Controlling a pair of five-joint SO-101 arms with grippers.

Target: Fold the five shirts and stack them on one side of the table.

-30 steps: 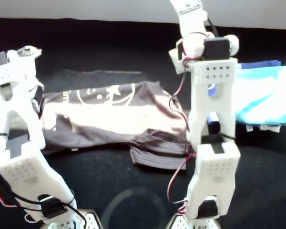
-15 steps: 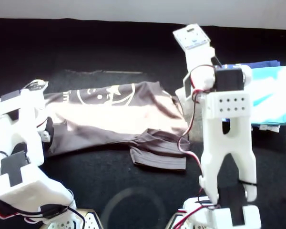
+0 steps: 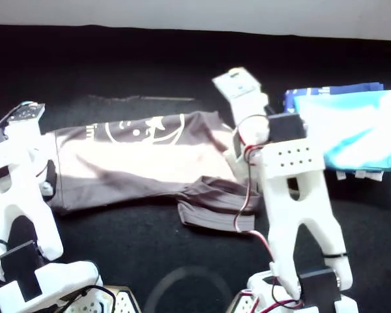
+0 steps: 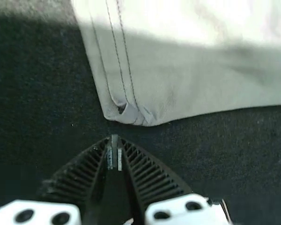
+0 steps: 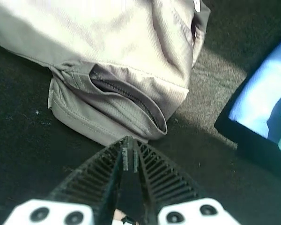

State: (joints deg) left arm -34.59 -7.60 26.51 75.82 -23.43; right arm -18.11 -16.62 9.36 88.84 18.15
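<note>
grey-brown cloth is making up the one loose shirt (image 3: 150, 163), which is lying spread across the middle of the black table (image 3: 117, 59). it is showing a white print (image 3: 143, 129) of a star and curved lines on its upper face. the body is lying mostly flat, with bright light falling across its centre. a sleeve (image 3: 215, 210) is sticking out from the near edge, doubled over and rumpled, with its open cuff showing a dark inside in the right wrist view (image 5: 122, 96). the hem (image 4: 124, 108) at the left end is showing two rows of stitching and is curling under slightly at the corner.

a stack (image 3: 352, 130) of folded shirts is sitting at the right side of the table, well apart from the loose shirt: pale turquoise on top, darker blue behind it, black beneath.

the left arm (image 3: 19, 189) is standing at the shirt's left end. the left gripper (image 4: 113, 140) is hanging with its fingers pressed together, pinching nothing, near the hem corner with a strip of bare table between.

the right arm (image 3: 293, 189) is standing between the shirt and the stack. the right gripper (image 5: 129, 143) is likewise pressed together and empty, its tip just beside the sleeve's edge; whether it is touching cannot be told.
</note>
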